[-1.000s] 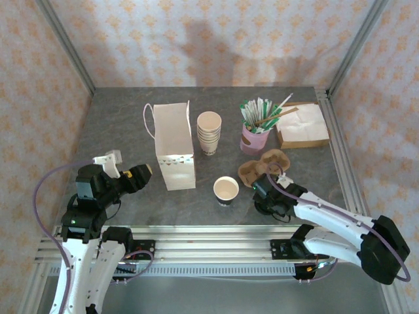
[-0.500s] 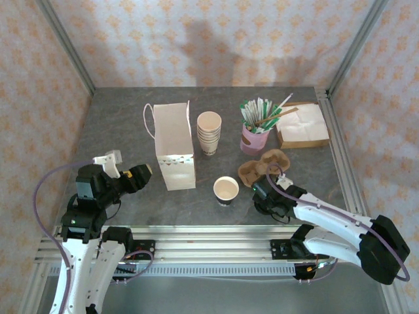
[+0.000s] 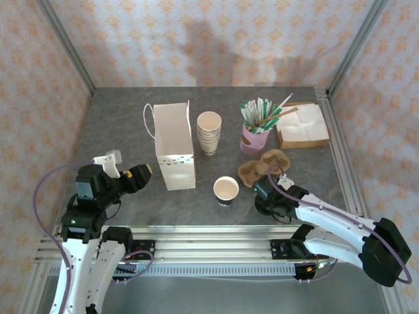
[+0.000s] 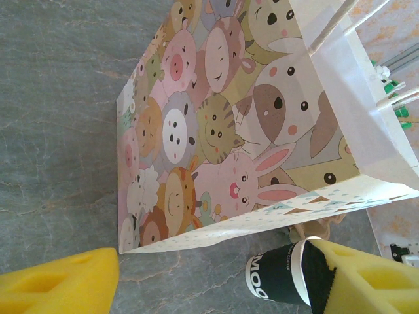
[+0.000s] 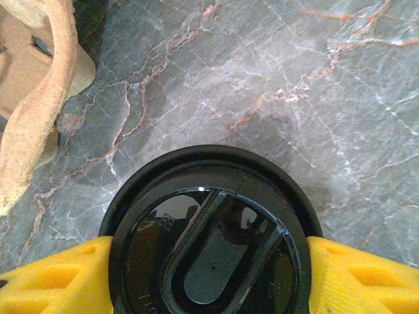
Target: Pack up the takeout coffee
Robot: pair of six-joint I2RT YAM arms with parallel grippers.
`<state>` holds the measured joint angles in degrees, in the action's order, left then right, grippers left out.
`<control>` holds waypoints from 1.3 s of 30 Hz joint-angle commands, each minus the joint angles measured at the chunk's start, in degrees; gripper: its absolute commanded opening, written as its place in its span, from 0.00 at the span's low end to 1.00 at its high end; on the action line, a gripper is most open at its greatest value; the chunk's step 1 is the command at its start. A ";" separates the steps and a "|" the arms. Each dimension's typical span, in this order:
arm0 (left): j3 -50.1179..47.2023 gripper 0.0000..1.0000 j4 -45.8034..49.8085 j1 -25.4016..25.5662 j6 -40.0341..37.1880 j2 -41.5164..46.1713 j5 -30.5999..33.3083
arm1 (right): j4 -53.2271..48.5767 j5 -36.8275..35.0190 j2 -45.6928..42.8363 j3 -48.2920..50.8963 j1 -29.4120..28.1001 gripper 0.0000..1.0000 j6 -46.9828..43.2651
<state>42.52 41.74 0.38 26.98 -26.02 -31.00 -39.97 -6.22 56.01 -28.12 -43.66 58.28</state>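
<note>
Right gripper (image 3: pixel 262 192): jaws pinching the rim of the black lid (image 5: pixel 209 216), flat on the counter (image 3: pixel 124 131), lower centre. Left gripper (image 3: pixel 143 173): jaws wide, empty. Coffee cup (image 3: pixel 226 190) stands lidless at centre, right of the white bag (image 3: pixel 174 147). Risk: the shallow rim grip may let the lid slip or tilt on lifting.

a grey marbled table (image 3: pixel 118 131) stands inside patterned walls (image 3: pixel 196 39). a white bag (image 3: pixel 174 147) stands upright left of centre, its handles up and one side printed with cartoon animals (image 4: pixel 216 150). just right of it is a stack of tan cups (image 3: pixel 209 133). further right a pink cup (image 3: pixel 254 139) holds stirrers and sachets, beside a tray of napkins (image 3: pixel 302 124). a cardboard carrier (image 3: pixel 262 165) lies nearer, with a black lid (image 5: pixel 209 242) flat on the table close by.
</note>
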 commanded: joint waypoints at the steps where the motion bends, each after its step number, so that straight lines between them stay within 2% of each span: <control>1: -0.77 0.75 -1.61 0.41 0.16 -0.19 0.68 | -5.06 -3.16 -1.90 -3.34 0.24 0.64 -1.75; 13: -0.77 0.75 -1.48 0.39 0.16 -0.60 1.12 | -10.53 -4.90 -5.09 -8.51 0.24 0.62 -6.52; 17: -0.49 0.73 -1.01 0.41 0.31 -0.62 0.97 | -3.80 0.85 -6.67 -3.70 0.29 0.61 -1.37; 19: -0.17 0.67 -0.75 0.40 0.82 -0.40 0.38 | 0.54 3.67 -8.72 -0.96 0.24 0.61 2.12; 24: 4.20 0.62 4.40 0.39 1.67 0.59 -1.17 | 3.76 4.61 -14.63 3.46 0.24 0.61 10.14; 31: 13.81 0.55 10.69 1.02 3.25 -0.01 -8.98 | 11.74 8.82 -21.05 6.99 0.24 0.60 16.77; 32: 14.00 0.53 10.16 1.23 5.63 0.24 -10.01 | 11.16 8.28 -21.45 6.37 0.24 0.60 16.27; 36: 15.31 0.49 10.12 2.23 5.50 0.53 -12.22 | 1.44 3.25 -20.06 1.50 0.24 0.60 10.55; 39: 15.38 0.46 7.26 3.30 8.19 -0.02 -15.40 | -3.56 0.80 -17.61 -1.09 0.24 0.61 6.98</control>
<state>56.58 49.60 2.72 32.60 -25.91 -41.71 -37.10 -0.91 36.95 -26.33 -43.66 69.10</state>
